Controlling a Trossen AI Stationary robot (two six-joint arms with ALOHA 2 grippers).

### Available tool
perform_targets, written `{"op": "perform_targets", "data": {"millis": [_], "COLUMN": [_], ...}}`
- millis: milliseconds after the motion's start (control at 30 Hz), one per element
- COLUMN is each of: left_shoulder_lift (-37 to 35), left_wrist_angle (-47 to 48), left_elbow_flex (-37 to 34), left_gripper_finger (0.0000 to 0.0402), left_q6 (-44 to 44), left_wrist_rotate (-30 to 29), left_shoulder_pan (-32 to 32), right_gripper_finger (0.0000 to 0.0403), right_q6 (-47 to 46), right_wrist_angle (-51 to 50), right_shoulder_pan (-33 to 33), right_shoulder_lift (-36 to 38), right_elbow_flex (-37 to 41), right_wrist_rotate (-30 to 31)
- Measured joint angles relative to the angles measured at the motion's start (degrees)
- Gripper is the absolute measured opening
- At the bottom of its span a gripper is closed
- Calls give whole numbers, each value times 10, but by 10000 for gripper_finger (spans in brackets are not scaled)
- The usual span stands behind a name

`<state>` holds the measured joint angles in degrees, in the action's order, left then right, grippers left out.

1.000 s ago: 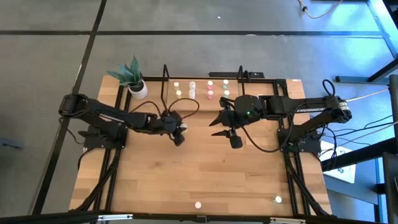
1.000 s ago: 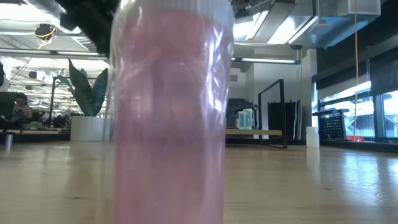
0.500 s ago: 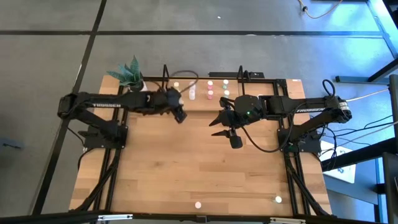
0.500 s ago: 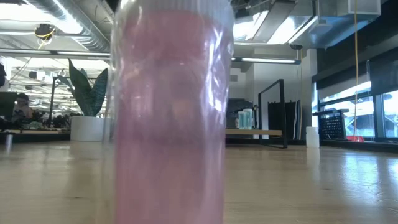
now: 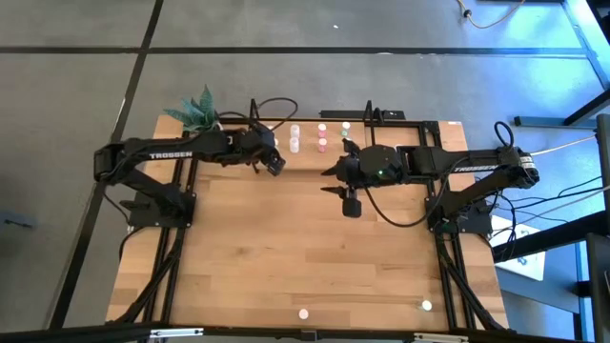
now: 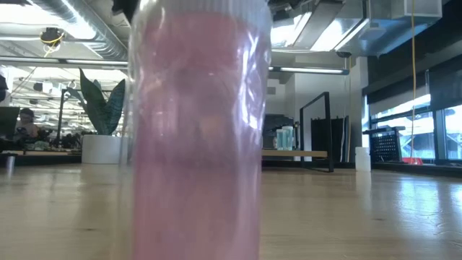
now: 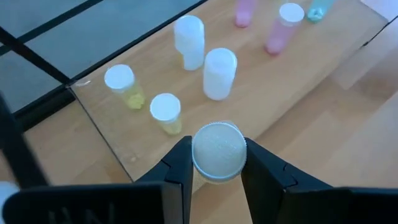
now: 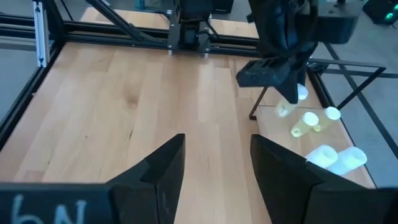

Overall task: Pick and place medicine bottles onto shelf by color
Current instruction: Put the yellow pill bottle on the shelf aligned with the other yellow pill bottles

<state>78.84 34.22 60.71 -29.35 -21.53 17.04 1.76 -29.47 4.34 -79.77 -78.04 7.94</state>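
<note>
Jaws of the left gripper (image 7: 217, 163) pinch a white-capped bottle (image 7: 218, 151) above the shelf (image 7: 112, 146) edge.

Light wooden shelf board (image 7: 298, 93) carries small cylindrical bottles: two yellowish (image 7: 124, 87), two white (image 7: 219, 73), pink (image 7: 281, 26). Pale wooden tabletop (image 5: 305, 257). Black arms. Green plant (image 5: 195, 111).

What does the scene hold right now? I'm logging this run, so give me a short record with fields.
left gripper: shut on a white-capped bottle, held above the shelf
right gripper: open, empty, over the bare table
on shelf: two yellow bottles, two white bottles, pink bottles
off shelf: pink bottle and one more bottle at the table's near edge
plant: at the shelf's left end
</note>
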Motion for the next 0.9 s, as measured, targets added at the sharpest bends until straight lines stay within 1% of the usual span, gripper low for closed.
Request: {"op": "perform_targets", "data": {"millis": [67, 267, 400, 500, 700, 833, 900], "left_shoulder_lift": [8, 10, 9, 9, 9, 9, 9], "left_wrist_angle": [-10, -14, 14, 13, 38, 49, 48], "left_elbow_flex": [0, 0, 14, 22, 29, 29, 29], "left_gripper_finger": [92, 92, 92, 92, 92, 92, 92], "left_q6": [24, 88, 114, 142, 212, 238, 253], "left_wrist_rotate": [7, 62, 76, 83, 139, 144, 161], "left_shoulder_pan": [-1, 9, 23, 28, 38, 45, 48], "right_gripper_finger": [184, 184, 184, 184, 184, 184, 184], "right_q6": [0, 1, 2, 0, 0, 2, 1], "right_wrist_angle": [0, 0, 0, 0, 0, 0, 0], "right_shoulder_pan": [0, 0, 0, 0, 0, 0, 0], "right_shoulder_lift": [0, 0, 0, 0, 0, 0, 0], "right_elbow_flex": [0, 0, 0, 0, 0, 0, 0], "right_wrist_rotate": [0, 0, 0, 0, 0, 0, 0]}}
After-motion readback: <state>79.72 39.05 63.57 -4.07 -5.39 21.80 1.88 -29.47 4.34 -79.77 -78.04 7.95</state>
